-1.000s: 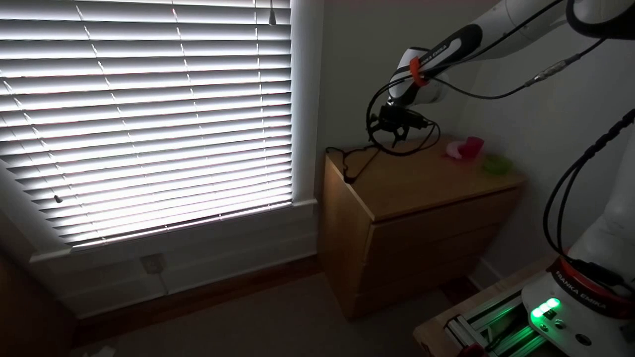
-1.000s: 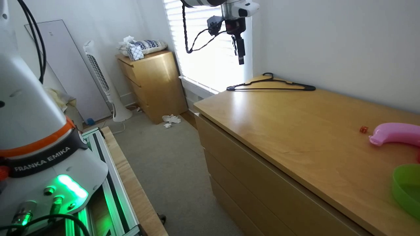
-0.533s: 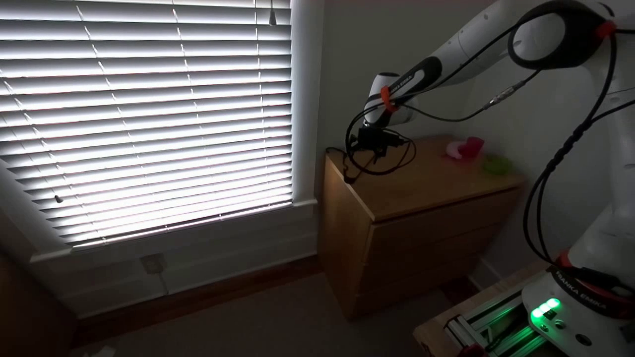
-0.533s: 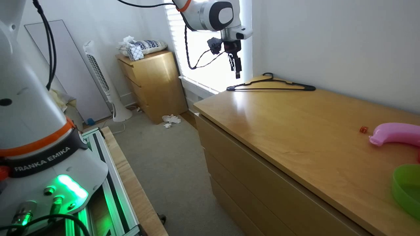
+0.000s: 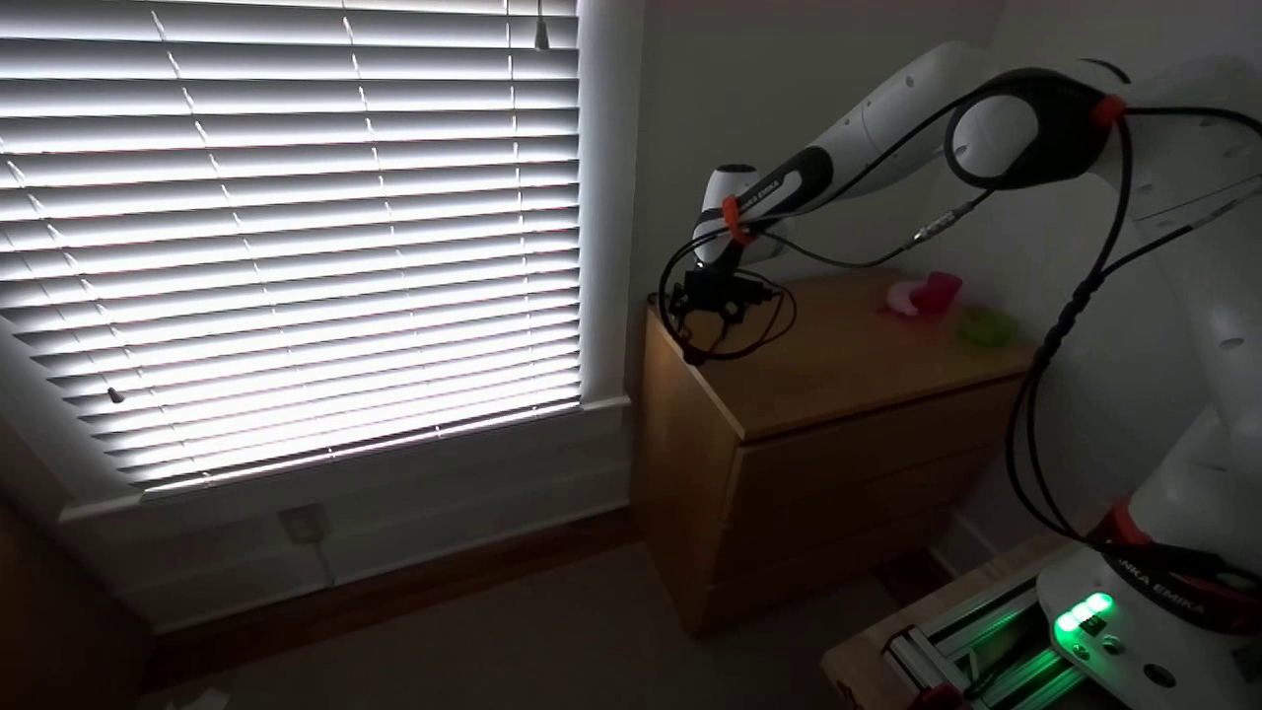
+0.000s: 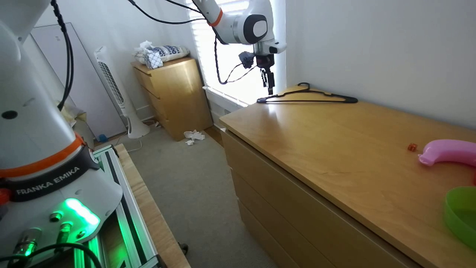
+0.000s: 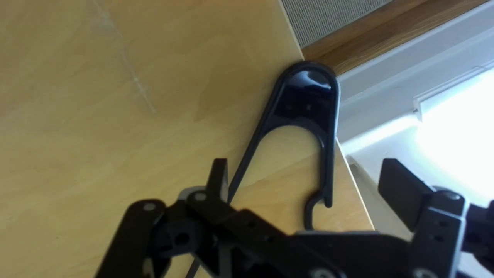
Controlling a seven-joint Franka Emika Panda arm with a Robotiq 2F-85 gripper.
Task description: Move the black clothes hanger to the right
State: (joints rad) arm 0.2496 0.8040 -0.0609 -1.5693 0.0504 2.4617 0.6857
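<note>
find nearest, across the lower half of the wrist view, the gripper [image 7: 306,170], spread wide and holding nothing. just past it, from upper middle down between the fingers [image 7: 218,179], see one rounded end of the hanger [image 7: 303,102], with a shoulder running nearly straight up and down the frame, so about square to the closing line. follow the bar [image 7: 247,159] slanting down-left to vanish behind the finger at left; probably shift a little before lowering, or risk pressing on it. mind too the edge of the dresser [image 7: 154,127], close under that rounded end. in an exterior view, see the hanger [image 6: 308,101] lying at the dresser's far end, long axis left to right across upper middle, mostly right of the gripper; cannot tell contact. farther out, at the frame's right, spot the pink thing [image 6: 448,150] and green bowl [image 6: 455,212], probably marking the way to carry.
</note>
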